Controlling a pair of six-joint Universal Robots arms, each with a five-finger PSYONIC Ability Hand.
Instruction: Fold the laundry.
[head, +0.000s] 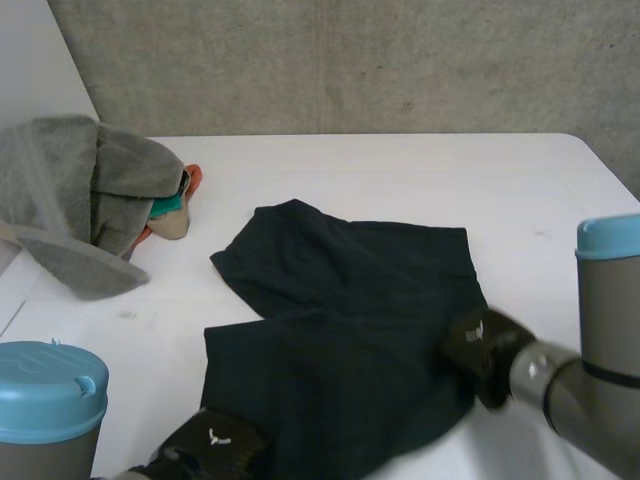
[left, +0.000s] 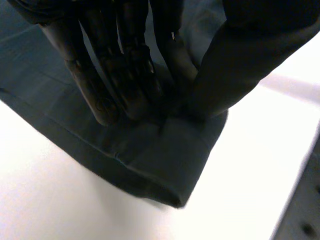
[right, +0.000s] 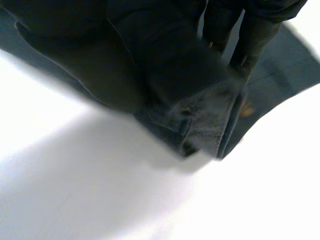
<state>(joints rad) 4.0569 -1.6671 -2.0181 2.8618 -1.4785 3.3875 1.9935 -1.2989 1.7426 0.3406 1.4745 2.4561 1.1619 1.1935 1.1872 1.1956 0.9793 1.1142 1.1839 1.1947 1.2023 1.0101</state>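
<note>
Dark navy shorts (head: 340, 320) lie spread on the white table (head: 400, 170) in the head view. My left hand (head: 215, 445) is at the shorts' near left corner. In the left wrist view its fingers (left: 125, 75) and thumb come together on the cloth (left: 150, 155) near a hemmed corner, pinching it. My right hand (head: 485, 345) is on the shorts' right edge. In the right wrist view that hand (right: 150, 65) is closed on a bunched fold of the fabric (right: 200, 120), lifted a little off the table.
A heap of grey towels (head: 80, 190) sits at the table's far left, with teal and orange garments (head: 175, 205) tucked beside it. A concrete wall stands behind the table's far edge.
</note>
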